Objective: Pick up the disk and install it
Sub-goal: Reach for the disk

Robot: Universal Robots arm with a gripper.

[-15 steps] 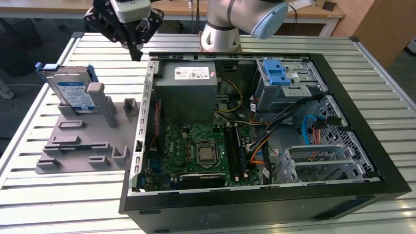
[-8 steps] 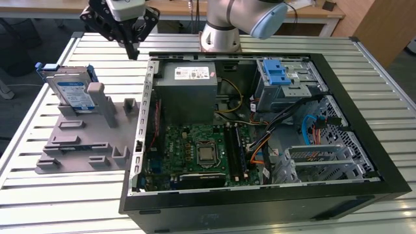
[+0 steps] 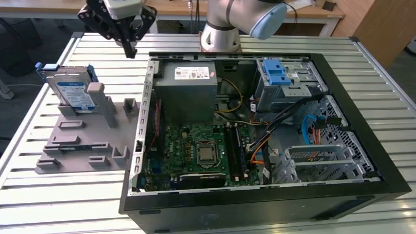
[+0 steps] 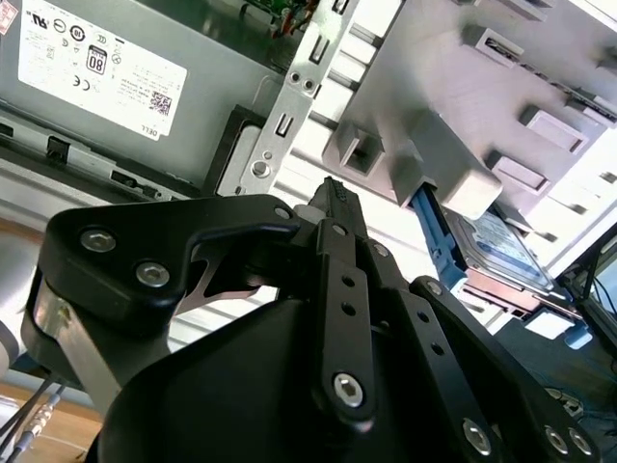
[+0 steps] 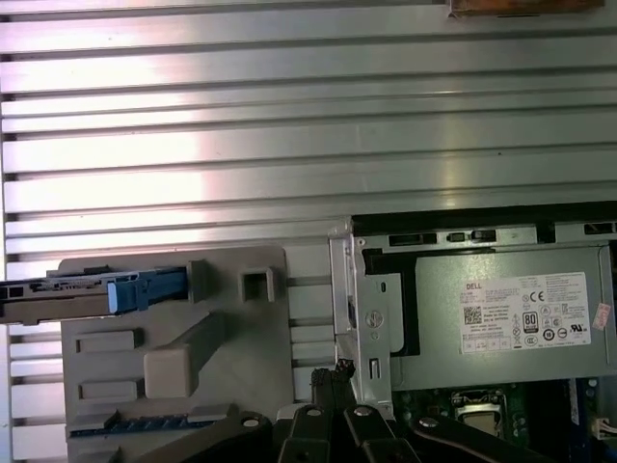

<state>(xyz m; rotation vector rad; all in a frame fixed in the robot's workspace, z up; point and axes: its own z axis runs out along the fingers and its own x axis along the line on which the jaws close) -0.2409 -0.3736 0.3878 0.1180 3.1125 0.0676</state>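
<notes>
The disk [image 3: 71, 91] is a silver drive with a blue-and-white label and a blue bracket. It stands on edge in a slot of the grey fixture [image 3: 85, 146], at the exterior view's left. My gripper [image 3: 132, 51] hangs above the table behind the fixture, between the disk and the computer case [image 3: 364, 146]. Its fingers are shut together with nothing between them. In the first wrist view the disk [image 5: 77, 294] appears edge-on, well apart from the gripper [image 5: 333, 371]. In the second wrist view the disk [image 4: 501, 241] lies beyond the closed fingertips [image 4: 333, 193].
The open computer case holds a grey power supply box [image 3: 188, 87], a motherboard [image 3: 201, 146] and a drive cage with a blue latch [image 3: 276, 73]. The case wall [image 3: 148, 97] rises close beside the fixture. A slatted metal table [image 3: 65, 195] carries everything.
</notes>
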